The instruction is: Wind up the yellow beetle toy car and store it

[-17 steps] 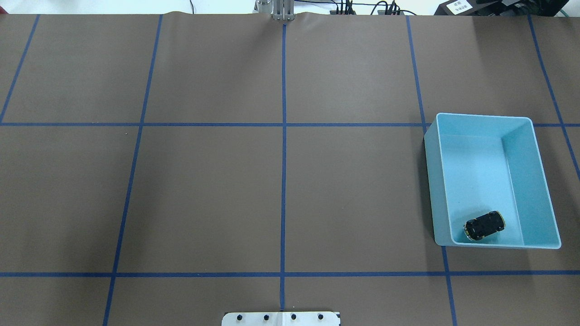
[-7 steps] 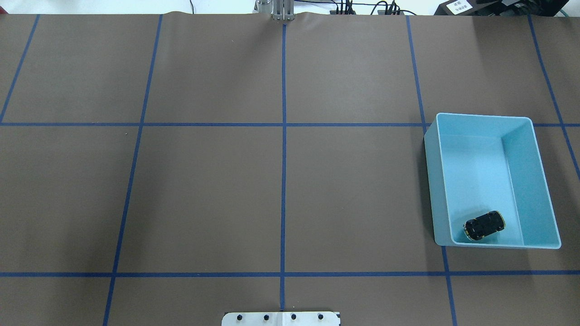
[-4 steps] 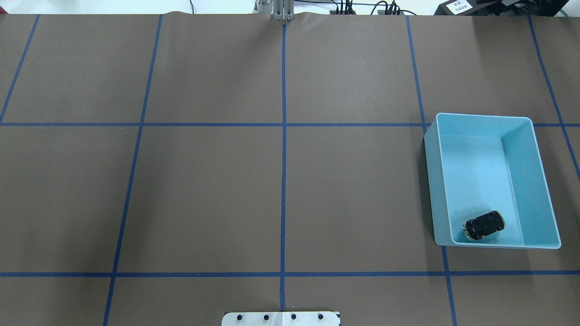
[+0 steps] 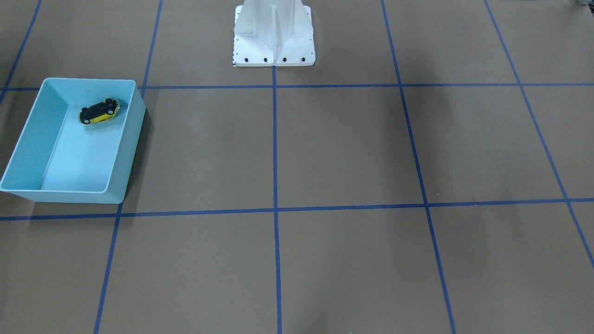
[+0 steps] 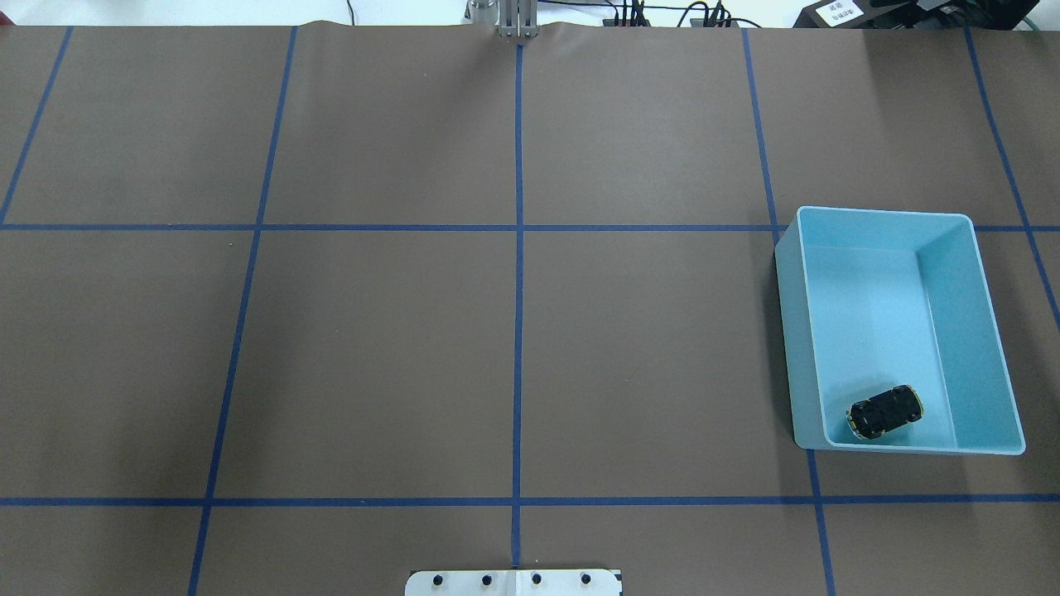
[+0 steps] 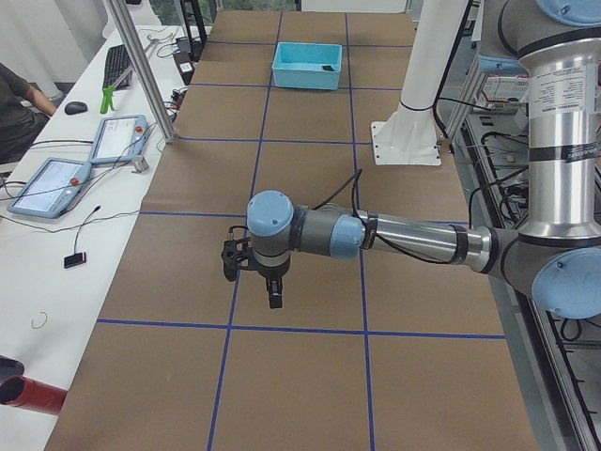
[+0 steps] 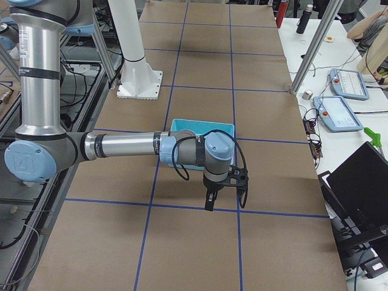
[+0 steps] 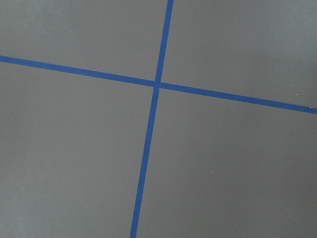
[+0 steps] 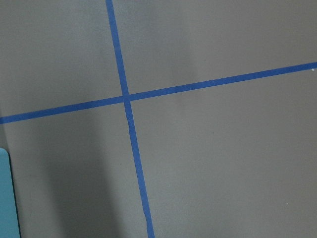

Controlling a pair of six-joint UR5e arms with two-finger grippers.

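Observation:
The yellow beetle toy car [image 5: 885,410] lies tipped over with its black underside up, in the near corner of the light blue bin [image 5: 882,213]. From across the table the car [image 4: 99,112] shows a yellow flank inside the bin [image 4: 130,153]. My left gripper [image 6: 252,287] appears only in the exterior left view, hanging over bare table far from the bin [image 6: 307,77]; whether it is open or shut I cannot tell. My right gripper [image 7: 224,203] appears only in the exterior right view, beside the bin [image 7: 203,125], and its state I cannot tell either. Both wrist views show brown table, the right one also a bin edge.
Blue tape lines [image 5: 517,273] grid the brown table. The white robot pedestal [image 4: 274,41] stands at the robot-side edge. A side desk [image 6: 84,178] holds tablets and a keyboard, with a person [image 6: 14,103] seated there. A bin edge [image 9: 5,198] shows in the right wrist view.

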